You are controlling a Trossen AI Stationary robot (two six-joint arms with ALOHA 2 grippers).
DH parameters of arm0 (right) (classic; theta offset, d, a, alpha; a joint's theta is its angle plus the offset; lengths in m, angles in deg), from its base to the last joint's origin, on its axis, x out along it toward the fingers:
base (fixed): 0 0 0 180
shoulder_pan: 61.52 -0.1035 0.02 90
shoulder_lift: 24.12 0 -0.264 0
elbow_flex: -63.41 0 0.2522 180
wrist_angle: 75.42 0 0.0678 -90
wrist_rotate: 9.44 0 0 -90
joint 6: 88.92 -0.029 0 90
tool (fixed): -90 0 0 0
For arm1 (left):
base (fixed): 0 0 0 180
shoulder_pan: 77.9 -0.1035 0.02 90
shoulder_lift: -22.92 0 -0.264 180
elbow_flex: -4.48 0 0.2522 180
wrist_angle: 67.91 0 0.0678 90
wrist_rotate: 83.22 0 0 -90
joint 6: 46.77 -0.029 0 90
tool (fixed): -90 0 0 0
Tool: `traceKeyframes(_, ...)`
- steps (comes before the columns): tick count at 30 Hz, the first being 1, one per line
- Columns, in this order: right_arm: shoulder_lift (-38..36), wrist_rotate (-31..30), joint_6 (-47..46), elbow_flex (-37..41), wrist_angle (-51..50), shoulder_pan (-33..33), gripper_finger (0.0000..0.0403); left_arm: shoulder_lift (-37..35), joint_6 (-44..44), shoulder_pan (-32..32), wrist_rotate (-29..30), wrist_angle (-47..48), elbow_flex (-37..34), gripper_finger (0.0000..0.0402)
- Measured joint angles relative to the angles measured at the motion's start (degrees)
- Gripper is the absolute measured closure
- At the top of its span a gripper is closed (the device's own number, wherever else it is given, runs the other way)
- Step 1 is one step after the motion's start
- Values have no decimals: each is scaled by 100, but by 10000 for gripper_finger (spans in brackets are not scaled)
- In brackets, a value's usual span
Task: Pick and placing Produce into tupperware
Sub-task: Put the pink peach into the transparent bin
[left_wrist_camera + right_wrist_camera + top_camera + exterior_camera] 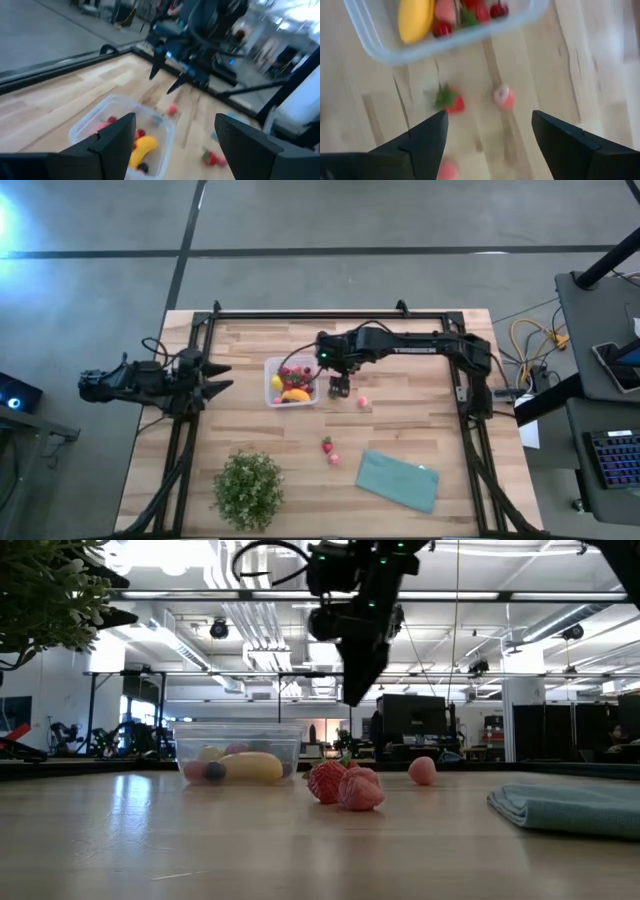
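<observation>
- Your tupperware (290, 383) sits mid-table, holding a banana (296, 394) and red fruits.
- Your right gripper (340, 387) hovers just beside its rim, fingers spread, empty.
- One pink strawberry (362, 402) lies near that gripper.

Overhead, table-level, wrists (blurry, perhaps) — shared tupperware (291, 381)
</observation>
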Motion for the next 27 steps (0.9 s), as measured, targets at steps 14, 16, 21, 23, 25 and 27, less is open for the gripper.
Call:
traceKeyframes(14, -1420, 13, -881, 2416, 581, -41, 125, -123, 187, 0, 7, -1434, -1438, 143)
traceKeyframes(16, -1483, 23, -836, 2600, 575, -70, 126, -120, 290, 0, 2, -1427, -1523, 143)
traceKeyframes(21, -1504, 34, -559, 2908, 601, -206, 122, -117, 474, 0, -65, -1428, -1702, 143)
traceKeyframes(23, -1504, 23, -452, 3002, 691, -282, 120, -89, 455, 0, -83, -1410, -1701, 143)
traceKeyframes(25, -1504, 18, -432, 3105, 758, -341, 120, -66, 453, 0, -92, -1329, -1688, 143)
traceKeyframes(27, -1502, 16, -450, 3175, 781, -369, 122, -60, 452, 0, -90, -1270, -1680, 143)
